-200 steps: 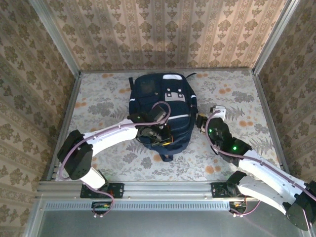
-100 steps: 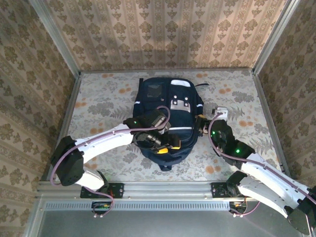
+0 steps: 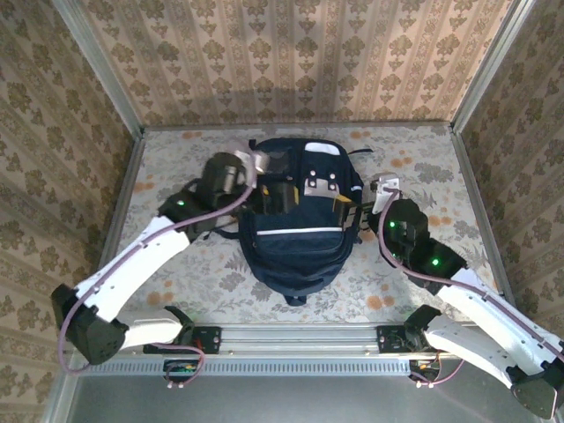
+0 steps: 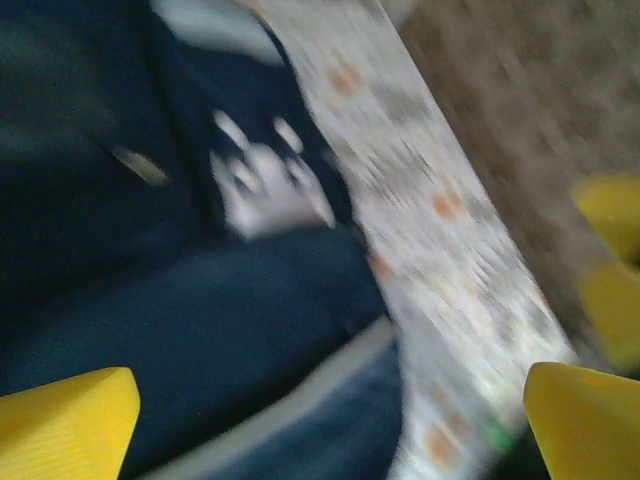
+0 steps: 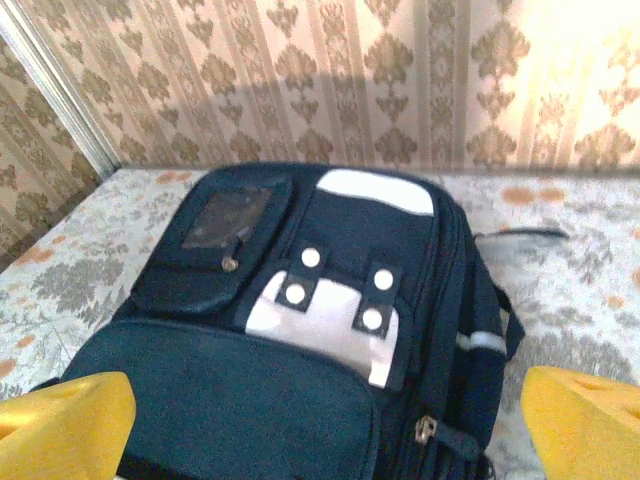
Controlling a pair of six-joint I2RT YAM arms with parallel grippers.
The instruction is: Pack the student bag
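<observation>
The student bag (image 3: 298, 242), dark navy with thin white stripes and a grey buckle patch (image 3: 319, 187), lies flat in the middle of the table, its top toward the back wall. My left gripper (image 3: 284, 197) reaches in from the left over the bag's upper part. In the blurred left wrist view it (image 4: 325, 425) is open, with the bag (image 4: 190, 310) and some of the tablecloth below it. My right gripper (image 3: 351, 212) sits at the bag's right side. It (image 5: 322, 425) is also open, facing the bag's front pocket (image 5: 230, 400) and buckle patch (image 5: 325, 325), and holds nothing.
A floral cloth (image 3: 176, 189) covers the table, with bare stretches left and right of the bag. Patterned walls (image 3: 300, 62) and metal posts (image 3: 99, 66) close in three sides. A metal rail (image 3: 291, 339) runs along the near edge.
My left gripper let go at the bag's near end, opened, and swung back to the upper left. The right gripper opened wider beside the bag. The bag shifted slightly toward the right and nearer.
</observation>
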